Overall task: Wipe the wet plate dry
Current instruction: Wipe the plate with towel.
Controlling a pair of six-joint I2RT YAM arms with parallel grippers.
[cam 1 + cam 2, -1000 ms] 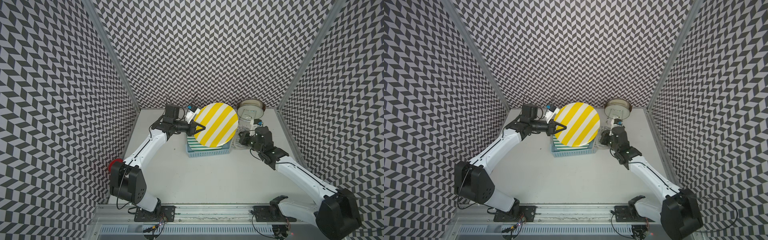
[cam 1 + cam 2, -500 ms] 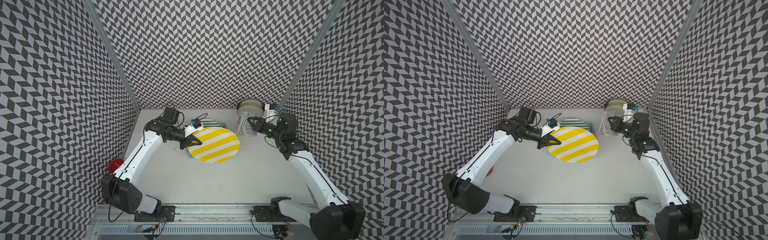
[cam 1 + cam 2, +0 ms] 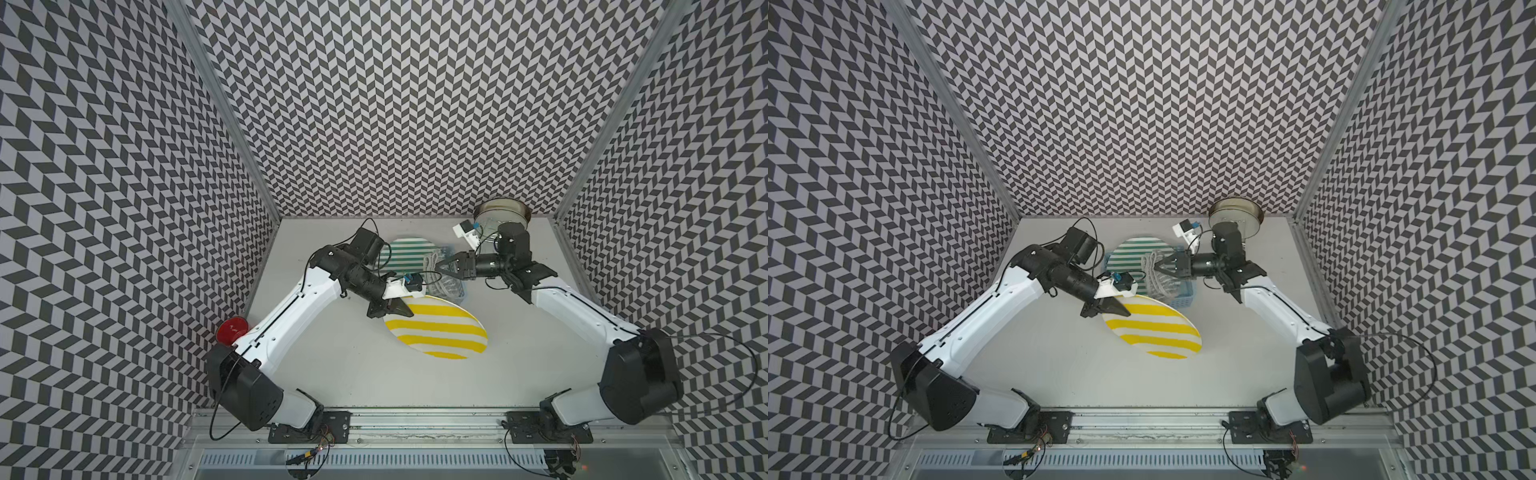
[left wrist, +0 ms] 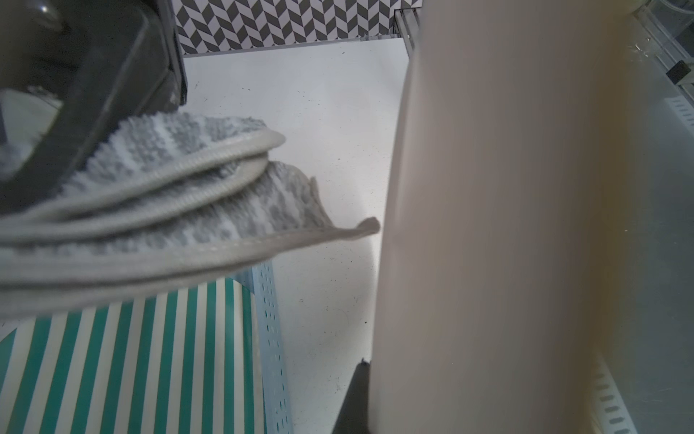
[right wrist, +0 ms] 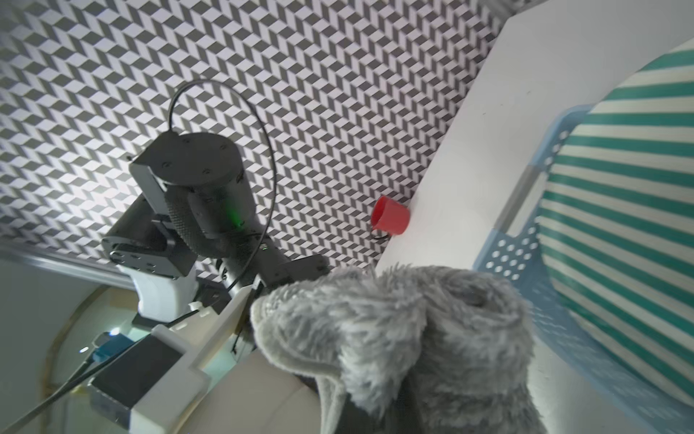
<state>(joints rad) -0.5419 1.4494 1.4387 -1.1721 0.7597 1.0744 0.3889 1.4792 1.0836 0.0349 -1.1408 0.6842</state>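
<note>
Plate: a second ago you had it upright over the basket, face to the camera. Now it lies nearly flat, tilted, yellow stripes up, in front of the basket.
Left claw: clamped on the plate's rim, at the side nearest the basket. Your left arm has swung the plate toward the front of the table.
Plate's front edge: whether it touches the table, you cannot tell.
Right claw: a second ago it was low by the basket's right side, half a second ago up by the bowl. Now it reaches over the basket toward your left arm, closed tight on the cloth.
Cloth: grey and bunched, it hangs from the right claw above the basket. In the left wrist view its corner comes just beside the plate's pale underside — touching or not, you cannot tell.
Basket: blue and perforated, it sits mid-back on the table, with a green plate leaning in it.
Around: the metal bowl stands in the far right corner and a red cup sits at the table's left edge by the wall.
In the way: the cloth and right wrist hide much of the basket in both top views. The plate's blurred underside fills half the left wrist view — and the cloth covers the right claw's tips in its own wrist view.
</note>
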